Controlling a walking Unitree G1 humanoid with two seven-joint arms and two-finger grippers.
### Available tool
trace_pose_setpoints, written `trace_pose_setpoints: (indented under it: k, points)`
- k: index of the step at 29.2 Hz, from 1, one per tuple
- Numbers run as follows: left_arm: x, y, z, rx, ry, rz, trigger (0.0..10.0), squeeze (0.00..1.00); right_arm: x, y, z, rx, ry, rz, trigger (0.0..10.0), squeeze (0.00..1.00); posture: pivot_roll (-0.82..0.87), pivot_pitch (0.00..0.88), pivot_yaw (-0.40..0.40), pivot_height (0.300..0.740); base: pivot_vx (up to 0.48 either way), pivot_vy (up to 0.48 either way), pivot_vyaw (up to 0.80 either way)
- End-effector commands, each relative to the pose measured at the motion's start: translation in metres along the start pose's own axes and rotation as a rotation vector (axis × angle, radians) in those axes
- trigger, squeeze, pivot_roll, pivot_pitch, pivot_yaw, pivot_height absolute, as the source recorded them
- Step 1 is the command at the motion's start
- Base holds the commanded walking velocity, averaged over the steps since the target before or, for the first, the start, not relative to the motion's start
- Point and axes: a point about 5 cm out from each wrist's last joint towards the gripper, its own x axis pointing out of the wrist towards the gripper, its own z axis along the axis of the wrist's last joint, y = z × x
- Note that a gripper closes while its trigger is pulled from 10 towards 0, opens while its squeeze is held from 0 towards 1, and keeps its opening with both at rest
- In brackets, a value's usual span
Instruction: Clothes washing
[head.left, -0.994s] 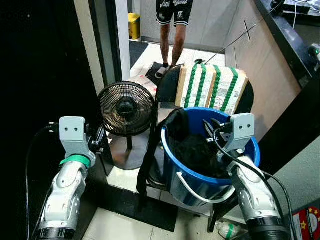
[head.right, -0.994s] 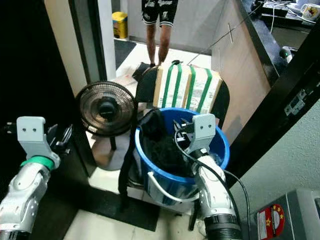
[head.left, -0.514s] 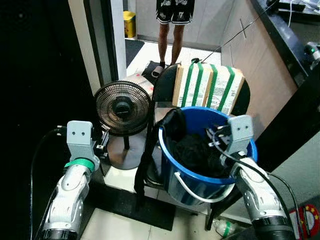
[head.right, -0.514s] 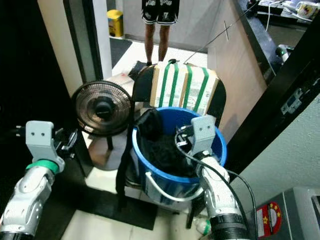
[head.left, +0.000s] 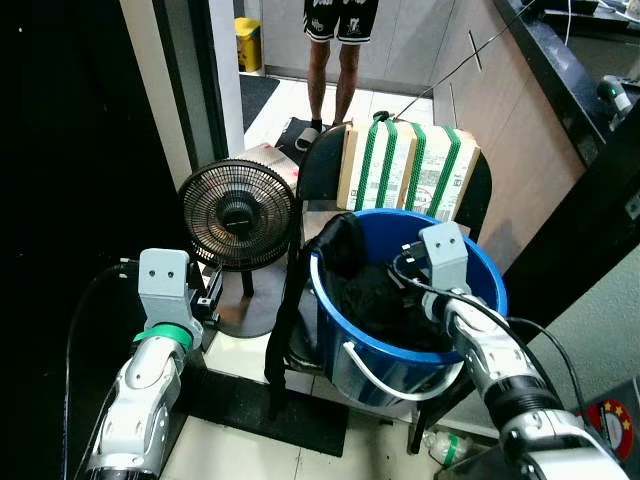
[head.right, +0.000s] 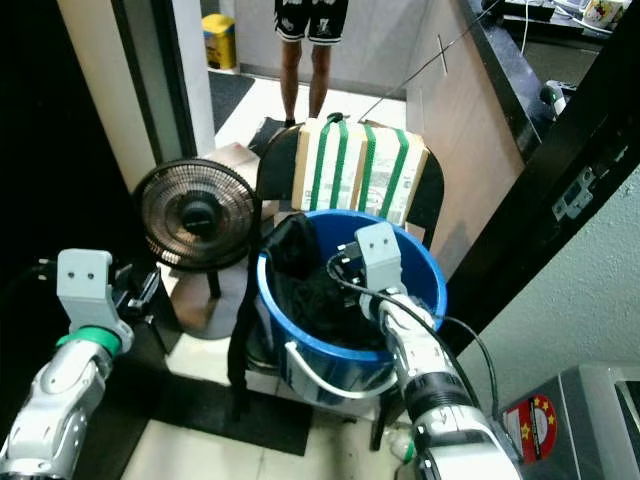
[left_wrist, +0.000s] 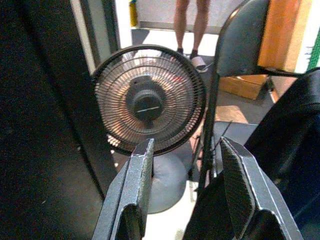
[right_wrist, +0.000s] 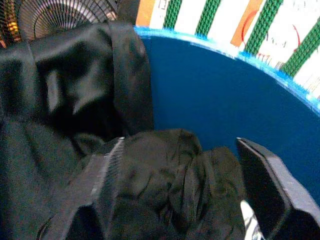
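Black clothes (right_wrist: 150, 175) in blue bucket (head.left: 480, 300), right pincer (right_wrist: 185, 185) spread above — left pincer (left_wrist: 185, 195) spread

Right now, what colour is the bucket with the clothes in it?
Blue. The bucket shows best in the left eye view, with black clothes inside.

buckets: 1 (head.left: 480, 320) | fans: 1 (head.left: 238, 213) | boxes: 2 (head.left: 405, 180)+ | persons: 1 (head.left: 335, 40) | pincers: 2 (left_wrist: 187, 190) (right_wrist: 182, 195)

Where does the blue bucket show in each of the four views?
Left eye: blue bucket, lower centre, on the chair.
Right eye: bucket, centre.
Left wrist: I cannot make it out; dark clothes at one edge.
Right wrist: inner wall, behind the clothes.
Shared landmark: black fan.
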Motion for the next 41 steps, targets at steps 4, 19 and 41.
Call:
trace_pose_setpoints:
  k: [4, 19, 41]
  points:
    - [-0.008, 0.0, -0.007, -0.022, 0.041, 0.006, 10.0, 0.0, 0.01, 0.002, 0.007, 0.017, 0.016, -0.023, 10.0, 1.0, 0.05, 0.141, 0.015, 0.74, 0.0, 0.0, 0.0]
    - [-0.034, 0.001, 0.003, -0.081, 0.024, -0.075, 10.0, 0.0, 0.029, 0.009, 0.057, 0.08, -0.054, -0.045, 10.0, 0.85, 0.08, 0.313, 0.024, 0.74, 0.0, 0.0, 0.0]
    - [-0.069, -0.027, 0.016, -0.135, 0.016, -0.331, 10.0, 0.0, 0.032, 0.033, 0.042, -0.115, 0.062, 0.062, 10.0, 0.0, 0.09, 0.394, -0.032, 0.74, 0.0, 0.0, 0.0]
